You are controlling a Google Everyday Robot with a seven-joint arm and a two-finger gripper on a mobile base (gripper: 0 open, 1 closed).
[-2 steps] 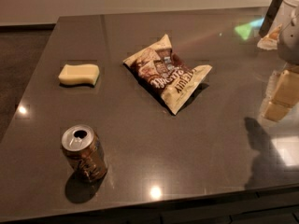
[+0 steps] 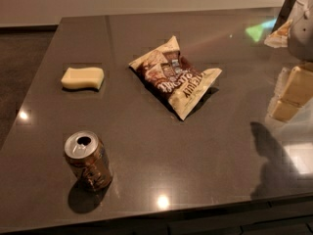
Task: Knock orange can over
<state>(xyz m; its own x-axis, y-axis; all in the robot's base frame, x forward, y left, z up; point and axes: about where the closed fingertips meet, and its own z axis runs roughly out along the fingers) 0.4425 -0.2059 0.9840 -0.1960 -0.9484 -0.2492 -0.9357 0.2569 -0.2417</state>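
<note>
Dark glossy tabletop [image 2: 205,146] — orange can [image 2: 88,160] stands upright front-left, well apart from the gripper [image 2: 303,31] at the right edge — fingers spread.

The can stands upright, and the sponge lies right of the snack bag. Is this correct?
Not quite. In the camera view the sponge lies left of the snack bag. The can does stand upright; the gripper is at the far right.
</note>
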